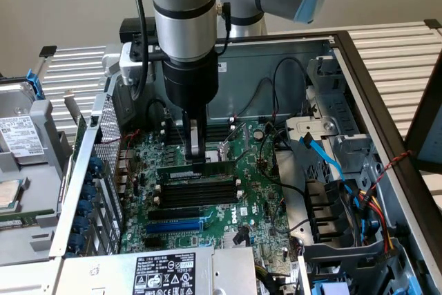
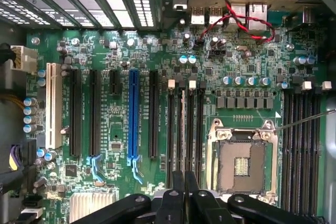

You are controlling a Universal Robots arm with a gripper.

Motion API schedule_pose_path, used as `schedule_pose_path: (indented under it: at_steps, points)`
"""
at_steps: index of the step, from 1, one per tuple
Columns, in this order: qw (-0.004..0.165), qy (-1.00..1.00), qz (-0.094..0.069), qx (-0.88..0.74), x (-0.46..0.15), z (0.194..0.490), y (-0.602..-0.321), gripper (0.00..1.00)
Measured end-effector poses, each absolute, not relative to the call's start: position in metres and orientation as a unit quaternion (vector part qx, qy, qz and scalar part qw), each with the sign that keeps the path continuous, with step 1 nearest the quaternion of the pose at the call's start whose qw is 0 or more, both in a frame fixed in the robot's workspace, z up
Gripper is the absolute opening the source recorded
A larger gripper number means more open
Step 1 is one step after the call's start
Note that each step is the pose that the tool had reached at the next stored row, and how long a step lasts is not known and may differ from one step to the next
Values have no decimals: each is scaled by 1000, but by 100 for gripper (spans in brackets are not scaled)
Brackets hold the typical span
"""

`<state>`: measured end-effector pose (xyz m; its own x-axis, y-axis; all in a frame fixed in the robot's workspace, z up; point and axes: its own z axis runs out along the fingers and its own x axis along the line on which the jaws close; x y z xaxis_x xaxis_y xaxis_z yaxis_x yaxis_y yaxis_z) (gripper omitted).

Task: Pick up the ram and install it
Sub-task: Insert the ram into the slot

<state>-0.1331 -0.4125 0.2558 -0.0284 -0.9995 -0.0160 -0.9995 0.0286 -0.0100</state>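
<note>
The power supply label (image 1: 164, 274) is too fine to read. The ram (image 1: 217, 168) stands on edge along the black memory slots (image 1: 197, 195), at about the third one from the processor socket (image 1: 224, 148). It sits directly beneath the tool (image 1: 198, 162), which pinches its top edge mid-length. White print on the motherboard (image 1: 257, 184) looks like DELL.

arm (image 1: 183, 5) cut off at top, ram (image 1: 217, 168) middle hidden behind end effector (image 1: 198, 161); power-supply label (image 1: 164, 276) too small to read
</note>
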Motion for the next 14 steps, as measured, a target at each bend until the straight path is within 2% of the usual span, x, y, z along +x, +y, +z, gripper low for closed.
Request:
schedule_pose_path:
  at_steps: [14]
  points:
    - [9,717,2,-697,-133,238,-413,13]
